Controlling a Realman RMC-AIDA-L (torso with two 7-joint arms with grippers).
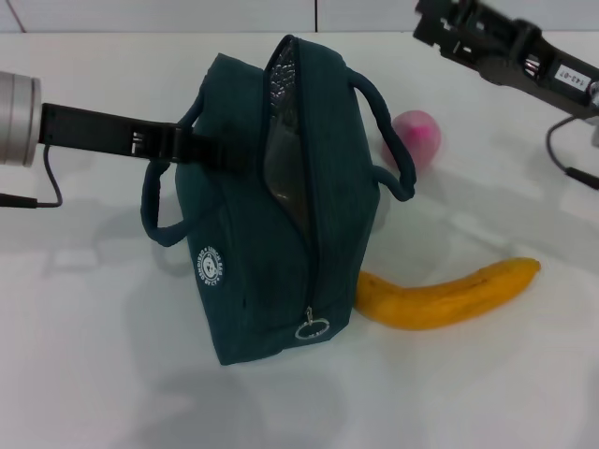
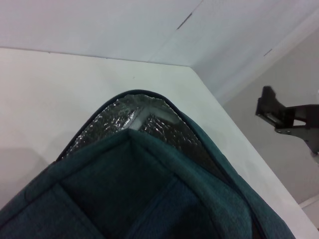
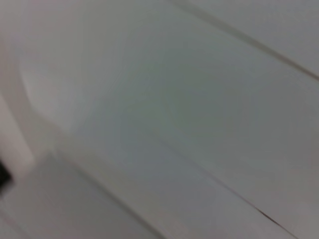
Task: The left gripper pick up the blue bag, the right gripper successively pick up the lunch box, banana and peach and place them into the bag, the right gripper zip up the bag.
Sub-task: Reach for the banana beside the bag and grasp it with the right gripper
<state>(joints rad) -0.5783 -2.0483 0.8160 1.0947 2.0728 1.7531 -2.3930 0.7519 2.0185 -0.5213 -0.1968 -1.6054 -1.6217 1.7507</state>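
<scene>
Left gripper (image 1: pixel 182 142): clamped on the blue bag (image 1: pixel 253 234) by its near handle; bag held upright, mouth gaping.
Right gripper (image 1: pixel 440 28): raised at the far right; fingers wide open.
Lunch box: not seen outside; a pale shape shows inside.
Next step: the banana (image 1: pixel 449 292), touching the bag's base, is best gripped mid-length.
Room: the peach (image 1: pixel 418 133) sits behind the handle; the table (image 1: pixel 84 355) is open rightward.

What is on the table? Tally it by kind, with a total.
Bags: 1, the bag, held by the left gripper.
Bananas: 1, the banana.
Peaches: 1, the peach.
Lunch boxes: 0 in view.
Total: 3.
</scene>
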